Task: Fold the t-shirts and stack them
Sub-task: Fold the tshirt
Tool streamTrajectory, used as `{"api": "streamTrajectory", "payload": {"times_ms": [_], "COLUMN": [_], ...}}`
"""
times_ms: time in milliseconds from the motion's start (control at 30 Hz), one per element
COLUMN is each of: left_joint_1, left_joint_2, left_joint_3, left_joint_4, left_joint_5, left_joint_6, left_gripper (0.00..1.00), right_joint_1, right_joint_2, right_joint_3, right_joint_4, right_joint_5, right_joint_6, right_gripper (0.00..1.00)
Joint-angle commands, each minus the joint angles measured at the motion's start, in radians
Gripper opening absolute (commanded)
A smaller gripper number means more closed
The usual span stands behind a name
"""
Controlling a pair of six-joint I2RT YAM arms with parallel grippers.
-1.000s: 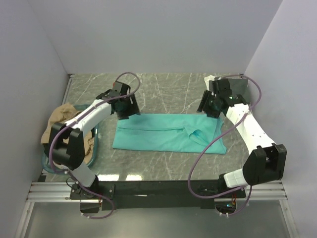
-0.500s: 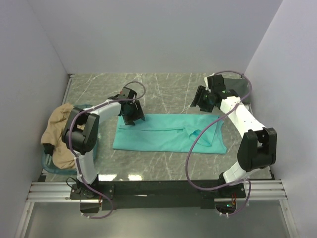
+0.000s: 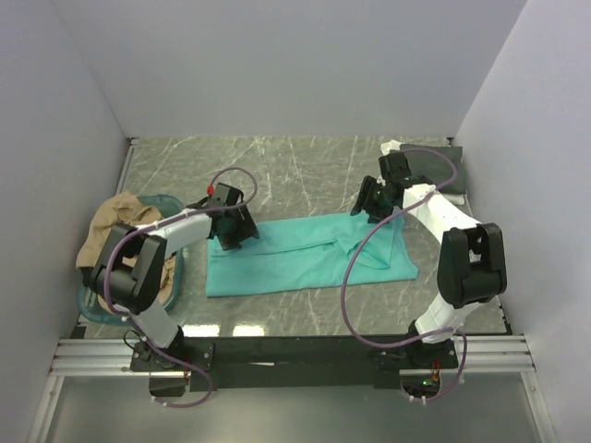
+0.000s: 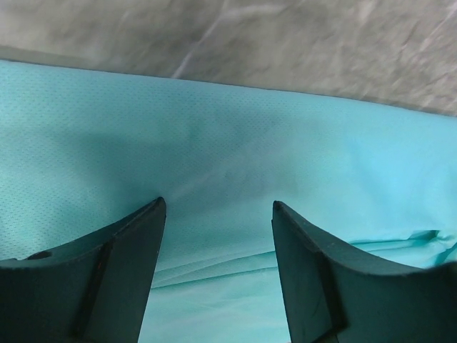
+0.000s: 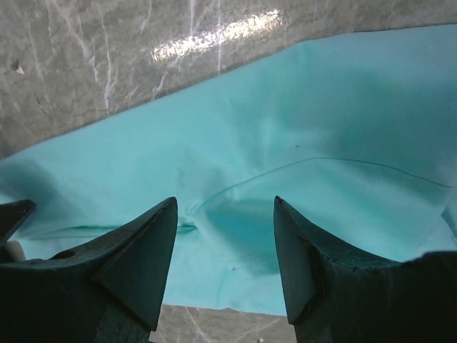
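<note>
The teal-green t-shirt [image 3: 305,258] lies folded lengthwise across the middle of the marble table. My left gripper [image 3: 233,229] presses on it near its far left corner, jaws open, with only teal cloth [image 4: 214,164] beneath them. My right gripper [image 3: 369,205] is over the far right part near the collar, jaws open above a wrinkled fold [image 5: 243,214]. The tan t-shirt [image 3: 115,226] is heaped in the basket at the left. A dark grey t-shirt [image 3: 434,166] and a bit of white cloth [image 3: 391,148] lie at the back right.
The teal plastic basket [image 3: 177,268] stands at the left edge under the tan shirt. Grey walls close in the table on three sides. The arms' base rail [image 3: 295,351] runs along the near edge.
Both grippers have moved down and toward me onto the shirt's far edge. The shirt has shifted and wrinkled, its far edge now slanted and its right part bunched.
</note>
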Motion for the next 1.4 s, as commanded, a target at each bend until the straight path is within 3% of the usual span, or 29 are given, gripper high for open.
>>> {"api": "streamTrajectory", "payload": {"times_ms": [0, 300, 633, 967, 1367], "left_joint_1": [0.001, 0.0, -0.002, -0.019, -0.028], "left_joint_2": [-0.028, -0.094, -0.195, -0.31, -0.338], "left_joint_3": [-0.089, -0.126, -0.209, -0.261, -0.011], "left_joint_4": [-0.101, -0.102, -0.119, -0.177, -0.299], "left_joint_5": [-0.069, -0.079, -0.077, -0.072, -0.135], "left_joint_6": [-0.03, -0.039, -0.075, -0.102, -0.032], "left_gripper": [0.69, 0.69, 0.69, 0.69, 0.7], "right_joint_1": [0.001, 0.002, 0.005, 0.015, 0.016], "right_joint_2": [0.023, 0.148, 0.346, 0.36, 0.211], "right_joint_3": [-0.016, -0.02, 0.158, 0.192, 0.344], "right_joint_4": [0.046, 0.07, 0.069, 0.026, -0.083], "right_joint_5": [0.0, 0.032, 0.023, 0.043, 0.094], "right_joint_6": [0.009, 0.003, 0.007, 0.007, -0.054], "right_gripper": [0.63, 0.63, 0.63, 0.63, 0.63]}}
